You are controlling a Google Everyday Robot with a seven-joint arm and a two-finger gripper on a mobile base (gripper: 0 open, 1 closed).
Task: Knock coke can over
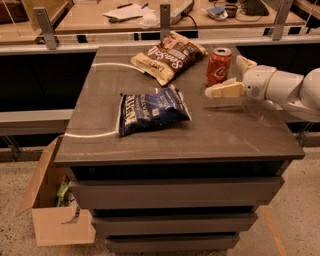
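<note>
The coke can (219,66), red with white script and a silver top, stands upright on the dark table (225,135) at the back right. My gripper (231,77) reaches in from the right on a white arm (290,90). It is open and holds nothing. Its cream front finger (224,91) points left just in front of the can's base. The other finger (245,63) sits close to the can's right side. I cannot tell whether either finger touches the can.
A blue chip bag (152,111) lies at the table's middle. A brown chip bag (167,56) lies at the back, left of the can. A cardboard box (52,210) stands on the floor at the lower left. A cluttered desk (150,12) runs behind a railing.
</note>
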